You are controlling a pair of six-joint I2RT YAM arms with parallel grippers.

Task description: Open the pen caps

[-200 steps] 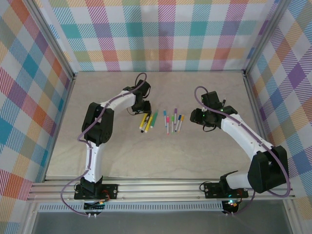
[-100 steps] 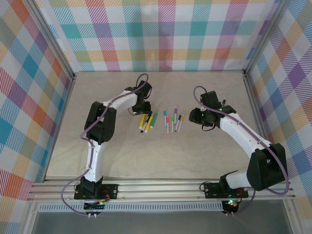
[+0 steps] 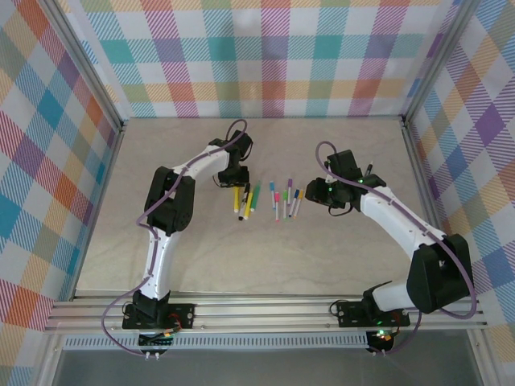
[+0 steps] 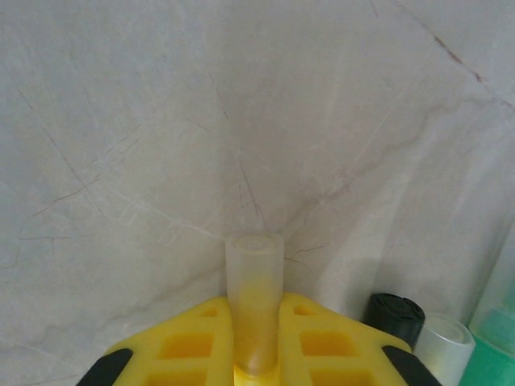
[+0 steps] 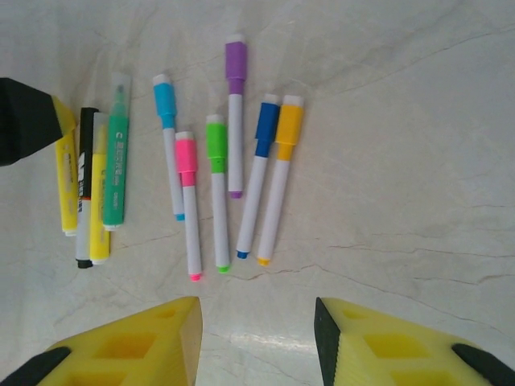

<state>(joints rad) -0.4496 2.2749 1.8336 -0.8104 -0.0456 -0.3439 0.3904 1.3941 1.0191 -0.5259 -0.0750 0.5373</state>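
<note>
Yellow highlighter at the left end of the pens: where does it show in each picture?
Top external: yellow highlighter, leftmost pen, mid-table.
Left wrist: bottom centre, its clear cap between the fingers of the left end effector.
Right wrist: far left, top end hidden by that end effector.
Shared landmark: green highlighter, to its right in all three.

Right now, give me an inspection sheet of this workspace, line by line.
Surface: pale marbled tabletop.
Job's things: six slim white pens side by side, coloured caps on; four thicker markers beside them.
Clutter: nothing seen.
Grippers: left gripper closed around a translucent cap; right gripper open, hovering short of the slim pens, holding nothing.
Cables: purple cable looped along each arm, off the pens.
Surroundings: plaid curtains on three sides; aluminium frame rail at the near edge.
</note>
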